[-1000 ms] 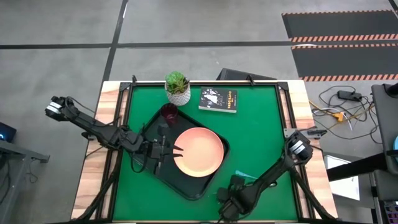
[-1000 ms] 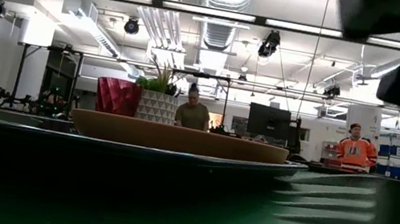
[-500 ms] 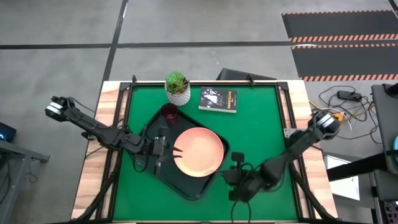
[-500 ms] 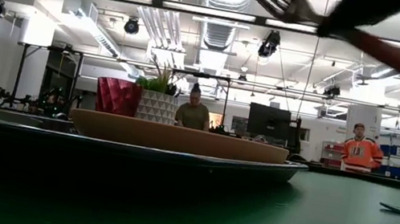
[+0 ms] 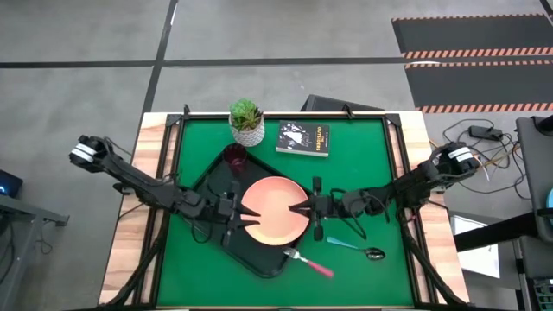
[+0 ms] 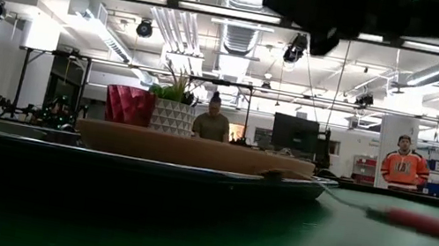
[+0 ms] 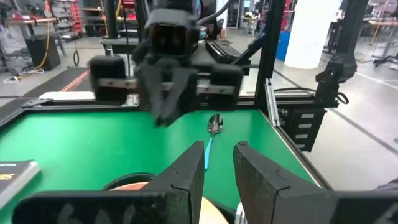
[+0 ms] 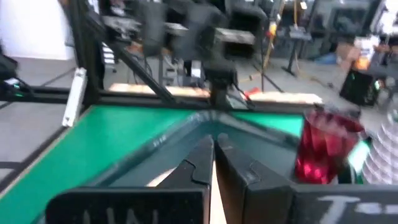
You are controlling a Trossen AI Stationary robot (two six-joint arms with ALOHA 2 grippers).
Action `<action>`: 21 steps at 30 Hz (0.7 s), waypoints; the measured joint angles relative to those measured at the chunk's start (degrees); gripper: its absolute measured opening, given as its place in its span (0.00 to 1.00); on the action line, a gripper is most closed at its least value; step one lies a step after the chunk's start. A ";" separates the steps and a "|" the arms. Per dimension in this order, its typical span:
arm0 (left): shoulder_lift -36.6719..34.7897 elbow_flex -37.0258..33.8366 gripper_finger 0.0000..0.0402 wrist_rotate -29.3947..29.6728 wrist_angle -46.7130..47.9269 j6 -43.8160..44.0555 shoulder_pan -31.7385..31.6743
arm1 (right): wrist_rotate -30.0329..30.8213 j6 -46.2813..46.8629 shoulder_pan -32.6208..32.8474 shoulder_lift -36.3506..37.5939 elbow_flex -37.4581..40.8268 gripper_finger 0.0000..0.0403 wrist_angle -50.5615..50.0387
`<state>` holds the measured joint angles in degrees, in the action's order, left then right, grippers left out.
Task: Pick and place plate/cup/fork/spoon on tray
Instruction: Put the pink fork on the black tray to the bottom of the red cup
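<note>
The black tray [image 5: 226, 244] lies left of the table's middle. On it rest the salmon plate [image 5: 275, 210] and, at its far corner, the dark red cup [image 5: 235, 155]. The pink-handled fork [image 5: 309, 263] lies with its tines on the tray's near right rim [image 6: 275, 175] and its handle on the green mat. The blue-handled spoon [image 5: 350, 246] lies flat on the mat, right of the fork. My left gripper [image 5: 247, 213] is open above the plate's left edge. My right gripper [image 5: 296, 208] hangs above the plate's right edge, its fingers only narrowly apart [image 8: 214, 152].
A white pot with a green plant [image 5: 247, 123] and a small black book [image 5: 303, 138] stand near the far edge. The mat right of the spoon and along the near edge is bare. People show in the room beyond the table.
My right gripper has carried the fork up from the near edge toward the tray and let it go. The fork now lies with its tines on the tray's rim and its handle on the mat. The gripper has gone on to the plate's right edge.
</note>
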<state>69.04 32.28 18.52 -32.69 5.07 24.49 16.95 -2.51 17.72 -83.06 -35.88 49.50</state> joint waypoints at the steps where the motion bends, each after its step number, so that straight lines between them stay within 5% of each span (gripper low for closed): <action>1: 0.91 0.27 0.17 0.06 -0.10 0.63 0.02 | -0.10 0.42 -0.33 0.09 0.46 0.02 -0.23; 6: 4.53 0.80 0.17 1.10 0.17 4.28 0.05 | -0.85 1.53 0.12 0.93 1.01 0.02 -2.44; 21: 6.14 0.83 0.17 1.51 0.09 5.13 0.16 | 1.14 18.03 11.16 2.80 -9.58 0.02 -38.69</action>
<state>75.19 33.10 20.04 -32.60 10.20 24.65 18.09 15.52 28.88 -80.26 -45.46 10.81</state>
